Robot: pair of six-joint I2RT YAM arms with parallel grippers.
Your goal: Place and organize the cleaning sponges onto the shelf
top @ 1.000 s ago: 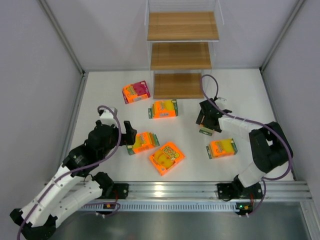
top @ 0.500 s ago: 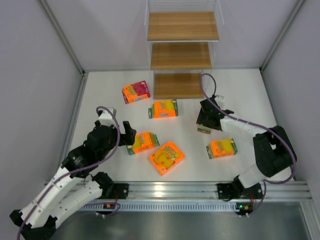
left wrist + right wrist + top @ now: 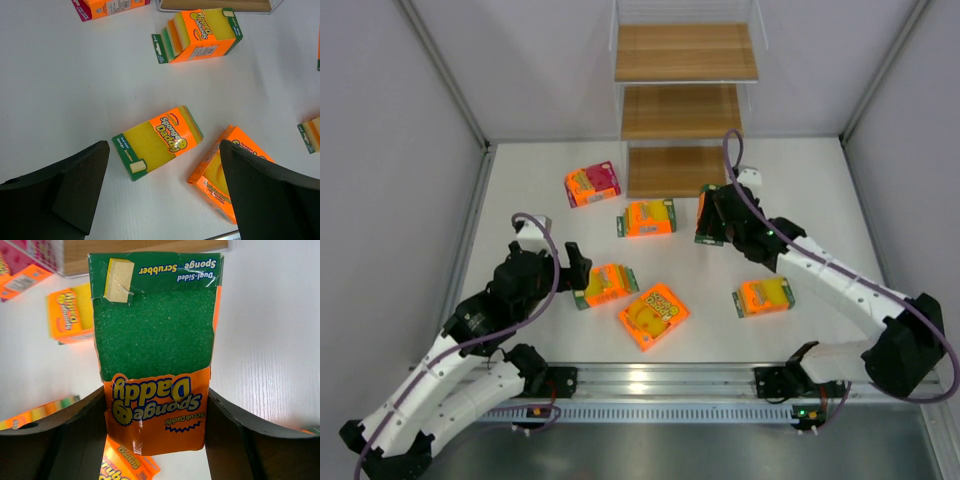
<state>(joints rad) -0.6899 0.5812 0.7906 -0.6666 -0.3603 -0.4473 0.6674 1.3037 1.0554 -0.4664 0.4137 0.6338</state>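
Six sponge packs, one shelf with three boards, two arms. On the left, the left fingers (image 3: 577, 265) hang spread wide with nothing in them, just beside a yellow-faced pack (image 3: 606, 285) lying flat on the white counter (image 3: 520, 200). In the left wrist view that pack sits between the two open tips and shows an orange Sponge Daddy band and a green end strip. Behind it, the pink-red pack (image 3: 592, 184) lies near the shelf's left front corner.

Moving across, a bright orange pack (image 3: 653, 315) lies flat and skewed toward the near edge. Further back, an orange-and-yellow pack (image 3: 649, 218) lies just in front of the shelf (image 3: 682, 110). The shelf stands at the far middle, with three brown wooden boards stepped in a thin pale frame.

To the right, the right fingers (image 3: 713, 222) pinch the sixth one, the green pack (image 3: 157, 340). It has a rough green scrubber face, a dark green header reading Dual-Sided Sponge Scrubber and an orange logo band, and the fingers clamp it at the orange end. It is near the right front corner of the lowest board.

Last on the right, another orange-and-yellow pack (image 3: 764, 296) lies on the counter, apart from the rest. That makes five packs on the counter and one in the grip.
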